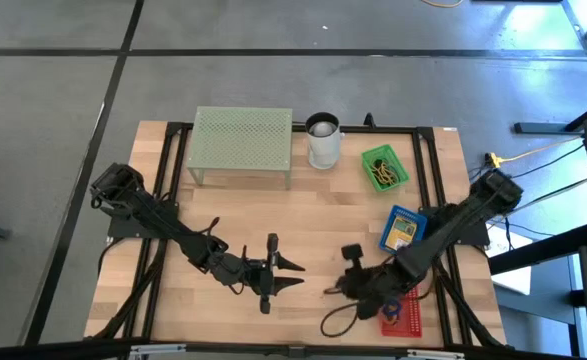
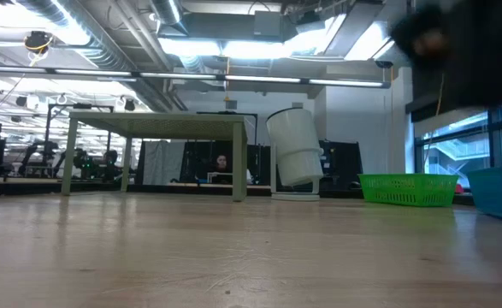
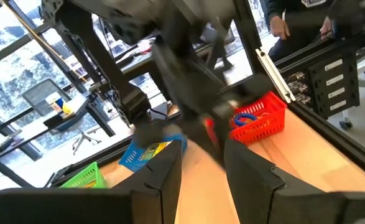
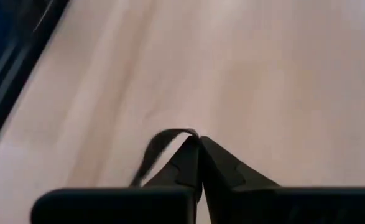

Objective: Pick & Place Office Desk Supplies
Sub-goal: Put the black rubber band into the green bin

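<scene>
On worktop (image 1: 303,200), front right: right gripper (image 1: 335,289), over the wood, fingers (image 4: 185,163) pinched together on a thin dark band (image 4: 160,142), which loops out from the fingertips well above the surface. Band colour hard to make out in the right wrist view; in the high view the band shows as a thin dark loop.

Front centre: left gripper (image 1: 295,274), pointing toward the right arm, fingers (image 3: 163,177) spread apart, nothing between them.

Right edge, front: red basket (image 1: 400,312), partly covered by the right arm; blue bands (image 3: 247,117) show inside it in the left wrist view. Rest of contents hidden.

Right edge, middle: blue basket (image 1: 401,229) with yellow items inside, not identifiable.

Back right: green basket (image 1: 384,167) holding yellow-and-dark pieces, too small to name.

Back centre: white cup (image 1: 323,141), upright, just beside the pale green mesh stand (image 1: 242,139).

Low view: right arm shows only as a dark blur at upper right; right gripper is part of the blur, left gripper not visible. A person sits in the room beyond the stand.
</scene>
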Tool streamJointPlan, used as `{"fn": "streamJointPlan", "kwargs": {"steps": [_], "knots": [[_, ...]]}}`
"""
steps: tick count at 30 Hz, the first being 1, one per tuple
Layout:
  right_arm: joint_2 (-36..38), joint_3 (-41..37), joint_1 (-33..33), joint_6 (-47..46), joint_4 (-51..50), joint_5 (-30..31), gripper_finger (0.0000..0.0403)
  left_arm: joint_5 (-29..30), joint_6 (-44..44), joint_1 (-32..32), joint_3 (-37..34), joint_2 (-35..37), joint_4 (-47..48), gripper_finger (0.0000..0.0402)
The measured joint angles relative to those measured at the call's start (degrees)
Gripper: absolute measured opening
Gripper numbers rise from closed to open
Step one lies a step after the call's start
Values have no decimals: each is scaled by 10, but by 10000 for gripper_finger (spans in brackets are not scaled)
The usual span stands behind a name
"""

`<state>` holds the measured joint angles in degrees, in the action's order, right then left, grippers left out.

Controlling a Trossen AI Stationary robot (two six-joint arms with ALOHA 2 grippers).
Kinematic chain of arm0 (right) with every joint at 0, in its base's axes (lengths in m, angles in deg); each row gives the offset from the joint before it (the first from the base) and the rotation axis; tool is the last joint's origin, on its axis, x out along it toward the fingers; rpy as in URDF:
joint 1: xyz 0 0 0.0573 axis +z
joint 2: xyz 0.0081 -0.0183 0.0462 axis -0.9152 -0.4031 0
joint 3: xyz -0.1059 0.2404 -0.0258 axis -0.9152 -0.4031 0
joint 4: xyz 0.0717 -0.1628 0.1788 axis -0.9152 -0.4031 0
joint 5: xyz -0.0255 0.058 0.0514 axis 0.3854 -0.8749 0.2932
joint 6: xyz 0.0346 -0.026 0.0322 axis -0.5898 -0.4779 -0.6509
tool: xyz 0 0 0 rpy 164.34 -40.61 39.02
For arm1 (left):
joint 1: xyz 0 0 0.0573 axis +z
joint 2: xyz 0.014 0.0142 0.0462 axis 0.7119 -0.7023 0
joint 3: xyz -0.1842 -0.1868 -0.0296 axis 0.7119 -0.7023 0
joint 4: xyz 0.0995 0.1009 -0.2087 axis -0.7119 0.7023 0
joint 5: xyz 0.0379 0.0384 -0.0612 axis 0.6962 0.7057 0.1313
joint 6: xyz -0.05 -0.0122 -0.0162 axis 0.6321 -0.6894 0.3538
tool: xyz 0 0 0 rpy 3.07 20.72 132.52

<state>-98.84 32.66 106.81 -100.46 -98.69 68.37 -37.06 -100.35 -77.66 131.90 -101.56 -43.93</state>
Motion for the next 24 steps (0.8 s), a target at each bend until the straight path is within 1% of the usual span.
{"fn": "streamJointPlan", "kwargs": {"steps": [5, 7, 8, 11, 15, 17, 19, 21, 24], "knots": [[83, 1, -8, -1, 20, 199, 9, 0, -7, 0, 0, 0, -2, 116], [117, 1, -10, -3, 42, 262, 9, 0, -7, 0, 0, 0, -3, 116], [131, 1, -11, -2, 56, 283, 9, 0, -7, 0, 0, 0, -3, 116], [171, 1, -14, 9, 103, 304, 10, 0, -7, 0, 0, 0, -3, 116], [201, 1, -16, 53, 169, 291, 10, 0, -7, 0, 0, 0, -4, 116], [205, 1, -16, 84, 184, 289, 10, 0, -7, 0, 0, 0, -4, 116], [209, 1, -17, 93, 174, 301, 10, 0, -7, 0, 0, 0, -4, 116], [211, 2, -24, 83, 146, 326, 11, 0, -7, 0, 0, 0, -4, 116], [220, 2, -53, 32, 57, 346, 11, 0, -7, 0, 0, 0, -4, 116]]}}
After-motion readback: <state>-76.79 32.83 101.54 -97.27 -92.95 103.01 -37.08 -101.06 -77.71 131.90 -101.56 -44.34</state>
